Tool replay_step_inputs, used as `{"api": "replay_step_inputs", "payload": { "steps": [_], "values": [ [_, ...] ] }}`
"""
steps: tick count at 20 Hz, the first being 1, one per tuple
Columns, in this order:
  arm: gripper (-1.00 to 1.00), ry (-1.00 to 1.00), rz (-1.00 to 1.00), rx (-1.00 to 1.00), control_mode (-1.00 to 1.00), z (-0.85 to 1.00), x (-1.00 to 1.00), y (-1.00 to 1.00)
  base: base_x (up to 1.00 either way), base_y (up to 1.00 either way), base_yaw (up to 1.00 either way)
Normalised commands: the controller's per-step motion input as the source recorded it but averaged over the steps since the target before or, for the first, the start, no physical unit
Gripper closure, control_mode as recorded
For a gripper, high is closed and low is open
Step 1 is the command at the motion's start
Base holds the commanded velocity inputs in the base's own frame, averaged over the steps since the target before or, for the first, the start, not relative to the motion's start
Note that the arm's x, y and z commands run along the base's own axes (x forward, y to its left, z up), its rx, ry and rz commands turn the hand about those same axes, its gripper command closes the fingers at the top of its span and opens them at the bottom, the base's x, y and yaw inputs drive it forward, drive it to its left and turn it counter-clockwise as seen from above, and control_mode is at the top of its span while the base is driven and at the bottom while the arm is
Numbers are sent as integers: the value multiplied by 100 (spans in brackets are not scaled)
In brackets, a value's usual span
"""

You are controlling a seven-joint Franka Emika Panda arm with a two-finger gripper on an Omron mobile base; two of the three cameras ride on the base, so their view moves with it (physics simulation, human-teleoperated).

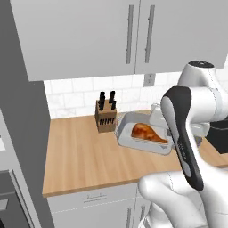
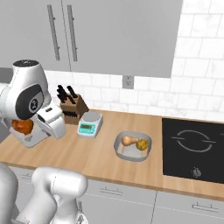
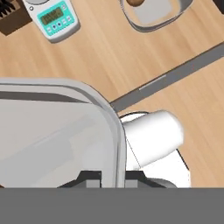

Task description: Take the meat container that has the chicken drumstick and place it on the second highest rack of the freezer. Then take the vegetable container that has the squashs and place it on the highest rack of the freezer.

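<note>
Two containers are in sight. One is a grey rectangular tray [image 1: 144, 138] holding a single chicken drumstick [image 1: 148, 132], glossy reddish-brown, fat at one end and tapering toward the other, lying along about half the tray's length. This tray is tilted and appears to be lifted off the wooden counter [image 1: 84, 156], in front of a knife block [image 1: 105, 113]. The other is a rounded grey bowl [image 2: 133, 146] sitting on the counter between a kitchen scale [image 2: 89, 124] and the black cooktop [image 2: 192, 148]; it holds two squashes [image 2: 134, 142], one tan and pear-shaped, one rounder and yellow-orange, touching each other.

In the hand view the gripper [image 3: 113, 177] straddles the tray's rim, one finger on each side of the wall, closed down onto it so the tray is pinched at its edge. The fingertips themselves are mostly cut off at the bottom, so the exact contact is hard to make out. The drumstick also peeks out beside the arm in the right base view.
</note>
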Motion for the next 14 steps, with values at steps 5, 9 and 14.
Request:
{"api": "replay_step_inputs", "payload": {
  "steps": [5,9,14],
  "values": [
    [100,15,0,0,-100,23,-63,0,0,0,0],
    [100,18,2,1,-100,1,-47,0,0,0,0],
    [100,0,0,0,100,0,0,0,-83,2,0]
  ]
}}
